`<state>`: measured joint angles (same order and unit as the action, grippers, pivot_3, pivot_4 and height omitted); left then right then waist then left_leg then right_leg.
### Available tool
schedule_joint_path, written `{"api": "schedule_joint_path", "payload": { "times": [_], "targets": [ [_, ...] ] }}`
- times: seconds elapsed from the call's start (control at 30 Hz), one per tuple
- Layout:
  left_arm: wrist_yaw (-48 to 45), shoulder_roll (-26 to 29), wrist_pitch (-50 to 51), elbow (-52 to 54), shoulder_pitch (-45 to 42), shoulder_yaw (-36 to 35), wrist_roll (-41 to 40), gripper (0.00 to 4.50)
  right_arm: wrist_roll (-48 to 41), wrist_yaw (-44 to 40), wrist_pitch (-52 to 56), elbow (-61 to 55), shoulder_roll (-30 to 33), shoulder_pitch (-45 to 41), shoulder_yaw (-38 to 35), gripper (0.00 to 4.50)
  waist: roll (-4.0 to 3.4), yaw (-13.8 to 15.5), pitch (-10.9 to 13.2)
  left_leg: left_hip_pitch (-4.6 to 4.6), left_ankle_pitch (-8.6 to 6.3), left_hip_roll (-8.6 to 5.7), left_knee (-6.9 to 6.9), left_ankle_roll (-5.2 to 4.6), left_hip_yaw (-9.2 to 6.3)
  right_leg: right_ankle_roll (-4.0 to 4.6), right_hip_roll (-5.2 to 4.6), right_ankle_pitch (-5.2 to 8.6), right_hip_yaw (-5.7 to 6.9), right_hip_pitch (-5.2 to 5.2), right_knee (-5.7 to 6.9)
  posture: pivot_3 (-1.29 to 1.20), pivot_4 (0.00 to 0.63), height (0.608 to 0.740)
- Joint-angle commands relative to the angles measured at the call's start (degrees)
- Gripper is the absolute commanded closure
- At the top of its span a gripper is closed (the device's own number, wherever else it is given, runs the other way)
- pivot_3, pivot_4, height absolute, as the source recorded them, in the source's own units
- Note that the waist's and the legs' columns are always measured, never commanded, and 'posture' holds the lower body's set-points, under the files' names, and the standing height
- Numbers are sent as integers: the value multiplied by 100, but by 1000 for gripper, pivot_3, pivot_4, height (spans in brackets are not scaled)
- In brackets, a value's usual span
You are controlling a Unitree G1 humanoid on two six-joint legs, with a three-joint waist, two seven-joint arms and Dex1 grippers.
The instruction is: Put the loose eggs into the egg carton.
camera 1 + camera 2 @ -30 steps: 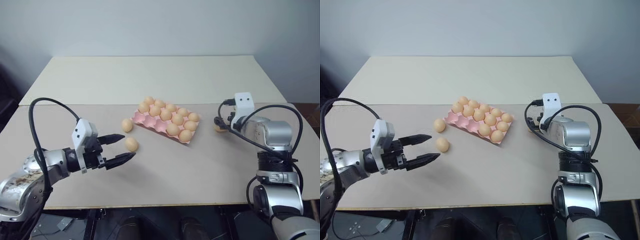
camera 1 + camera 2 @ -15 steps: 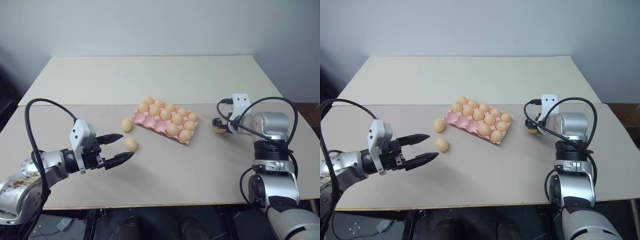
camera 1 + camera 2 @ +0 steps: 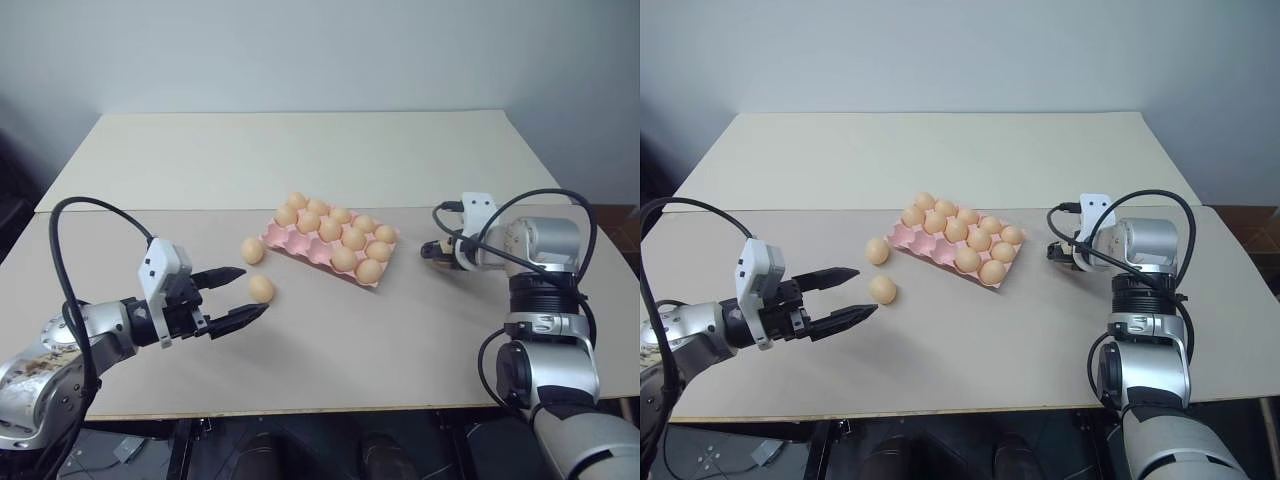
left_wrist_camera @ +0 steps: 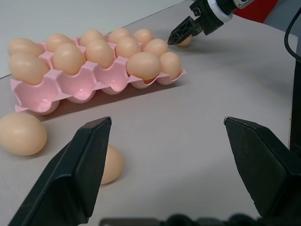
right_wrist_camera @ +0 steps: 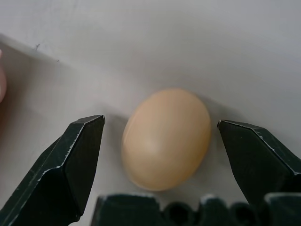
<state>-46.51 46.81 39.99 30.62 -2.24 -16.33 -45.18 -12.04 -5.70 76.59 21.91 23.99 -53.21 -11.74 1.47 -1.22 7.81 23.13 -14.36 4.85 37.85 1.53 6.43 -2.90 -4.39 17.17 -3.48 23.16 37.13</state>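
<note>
The right gripper (image 5: 160, 136) straddles a smooth, pale tan-orange loose egg (image 5: 165, 137) on the beige tabletop (image 3: 330, 345), its black fingers (image 5: 70, 160) spread wide to either side and not yet touching the shell. The egg lies just beyond the right end of the flat pink moulded egg carton (image 3: 300, 243), which has three empty cups at its near-left corner. Two more loose eggs (image 3: 262, 288) lie off that corner, near the left gripper (image 3: 236, 296), whose fingers hang parted and empty above the tabletop. An off-centre close could send the rounded egg rolling away; too hard a squeeze could crack it; a loose grip could drop it in transit
</note>
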Motion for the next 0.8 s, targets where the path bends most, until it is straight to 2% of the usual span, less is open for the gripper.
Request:
{"api": "schedule_joint_path", "payload": {
  "times": [0.03,0.37,0.5,0.67,0.73,0.8],
  "targets": [
    [18,-9,-104,157,-40,-76,-24,331,98,108,-284,-95,-30,-60,-83,19,0,-1,0,0,0,0,0,0,0,0,0,0,0,0,0,0,150,740],
    [24,-5,-124,166,-25,-77,-9,331,159,174,-432,120,-72,-103,-68,19,0,0,0,0,0,0,0,0,0,0,0,0,0,0,0,0,150,740],
    [38,-12,-139,176,-15,-88,7,331,240,297,-425,230,-121,-153,-121,923,0,-2,0,0,0,0,0,0,0,0,0,0,0,0,0,0,150,740],
    [55,-14,-144,215,30,-134,-1,331,275,339,-389,311,-136,-196,-77,2572,0,-10,0,-1,0,0,0,0,0,0,0,0,0,0,0,0,150,740],
    [63,-13,-147,224,51,-152,-3,331,280,353,-318,231,-157,-155,-57,2811,-1,-13,0,-1,0,0,0,0,0,0,0,0,0,0,1,0,150,740],
    [75,-13,-147,242,79,-167,-7,331,270,407,-233,51,-225,-69,-86,2841,-1,-19,0,-1,0,0,0,0,0,0,0,0,0,-1,1,0,150,740]
  ]
}}
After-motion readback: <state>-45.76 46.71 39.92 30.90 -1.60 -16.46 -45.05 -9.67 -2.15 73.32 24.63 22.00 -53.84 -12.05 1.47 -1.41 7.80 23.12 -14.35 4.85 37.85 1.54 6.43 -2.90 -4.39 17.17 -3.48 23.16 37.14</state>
